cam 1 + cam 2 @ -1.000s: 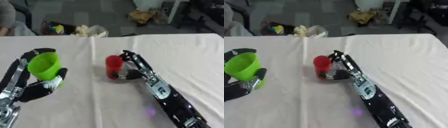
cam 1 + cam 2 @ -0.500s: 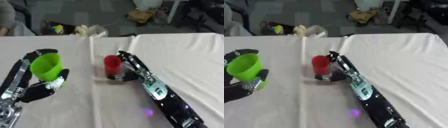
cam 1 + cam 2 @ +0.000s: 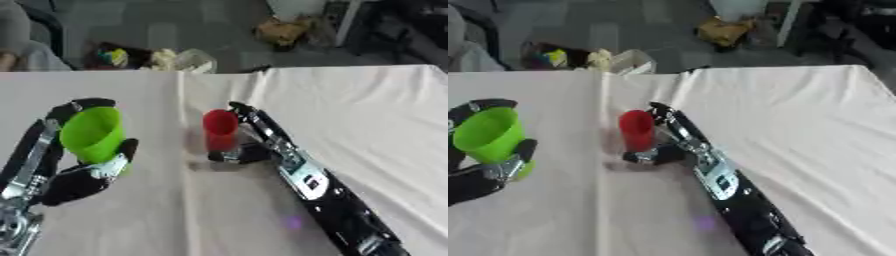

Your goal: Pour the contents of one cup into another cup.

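Left hand: the left hand [image 3: 83, 172] comes in from the lower left of the frame, fingers and thumb curled round the green cup, holding it up off the surface.
Green cup: the green cup [image 3: 91, 134] sits in that hand at the left of the frame, tilted so its open mouth faces up and toward the camera; I cannot make out what is inside.
Surface: the surface [image 3: 385, 115] is covered with a pale cloth that has a long crease running down it just left of the red cup.
Red cup: the red cup [image 3: 220, 129] stands upright on the cloth near the middle of the frame, well apart from the green cup.
Right hand: the right hand [image 3: 249, 142] reaches in from the lower right along a black arm, fingers alongside the right side of the red cup and the thumb curled in at its base, so it is open around the cup while the cup rests on the surface.
Floor beyond: past the far edge of the surface, at the upper left of the frame, some small things [image 3: 149, 57] lie on the dark floor; I can tell only yellow, green and pale colours.
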`<state>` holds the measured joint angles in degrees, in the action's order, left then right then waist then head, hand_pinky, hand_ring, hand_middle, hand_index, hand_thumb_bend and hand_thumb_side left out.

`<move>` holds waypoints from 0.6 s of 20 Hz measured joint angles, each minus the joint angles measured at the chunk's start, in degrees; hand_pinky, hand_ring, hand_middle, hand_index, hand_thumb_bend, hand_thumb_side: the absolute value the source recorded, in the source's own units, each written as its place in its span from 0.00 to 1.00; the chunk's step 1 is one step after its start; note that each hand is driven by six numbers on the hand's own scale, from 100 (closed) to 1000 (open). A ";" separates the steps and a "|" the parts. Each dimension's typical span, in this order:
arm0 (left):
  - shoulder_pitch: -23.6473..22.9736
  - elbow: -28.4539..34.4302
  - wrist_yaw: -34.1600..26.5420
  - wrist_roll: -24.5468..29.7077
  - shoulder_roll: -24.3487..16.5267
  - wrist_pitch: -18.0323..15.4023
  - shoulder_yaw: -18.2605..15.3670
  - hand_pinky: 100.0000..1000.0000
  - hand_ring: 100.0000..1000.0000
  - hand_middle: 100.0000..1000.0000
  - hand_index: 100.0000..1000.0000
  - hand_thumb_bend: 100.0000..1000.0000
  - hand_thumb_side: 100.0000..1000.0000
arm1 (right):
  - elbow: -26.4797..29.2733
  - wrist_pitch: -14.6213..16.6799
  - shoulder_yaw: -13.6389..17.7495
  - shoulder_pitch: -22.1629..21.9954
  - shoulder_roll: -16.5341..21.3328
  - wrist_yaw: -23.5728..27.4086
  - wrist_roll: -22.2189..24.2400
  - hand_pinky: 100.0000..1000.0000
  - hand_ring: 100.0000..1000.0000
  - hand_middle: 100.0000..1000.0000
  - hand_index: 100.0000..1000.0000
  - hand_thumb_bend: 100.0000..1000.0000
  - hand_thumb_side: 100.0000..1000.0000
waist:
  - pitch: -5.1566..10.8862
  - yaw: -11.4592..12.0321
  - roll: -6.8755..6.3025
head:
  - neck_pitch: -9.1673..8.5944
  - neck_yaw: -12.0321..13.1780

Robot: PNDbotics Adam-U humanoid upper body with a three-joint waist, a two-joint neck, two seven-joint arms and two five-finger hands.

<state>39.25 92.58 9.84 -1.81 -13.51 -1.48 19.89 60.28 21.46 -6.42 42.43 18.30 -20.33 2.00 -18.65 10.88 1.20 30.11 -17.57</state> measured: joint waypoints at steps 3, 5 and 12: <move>-0.01 0.41 -0.01 0.03 0.00 0.12 0.00 0.35 0.18 0.41 0.74 0.00 0.14 | 0.18 0.35 -0.34 0.19 -0.18 -1.09 -0.49 0.74 1.00 0.46 0.68 0.75 0.37 | 0.00 0.11 0.02 | 0.00 -0.04; -0.03 0.71 -0.03 -0.01 0.00 0.21 -0.01 0.35 0.18 0.41 0.74 0.00 0.15 | 0.39 0.54 -0.37 0.28 -0.23 -1.95 -0.88 0.73 1.00 0.45 0.67 0.75 0.38 | 0.00 0.17 0.03 | 0.00 -0.11; -0.09 1.92 -0.26 -0.21 -0.02 0.48 -0.02 0.35 0.18 0.41 0.74 0.00 0.15 | 1.23 0.83 -0.69 0.63 -0.23 -3.96 -2.17 0.73 1.00 0.45 0.67 0.75 0.38 | 0.01 0.52 0.08 | 0.00 -0.17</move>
<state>39.16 94.51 9.59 -2.02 -13.53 -1.01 19.87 61.51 22.29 -7.11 43.06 18.07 -24.29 -0.16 -18.64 11.40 1.29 30.11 -17.74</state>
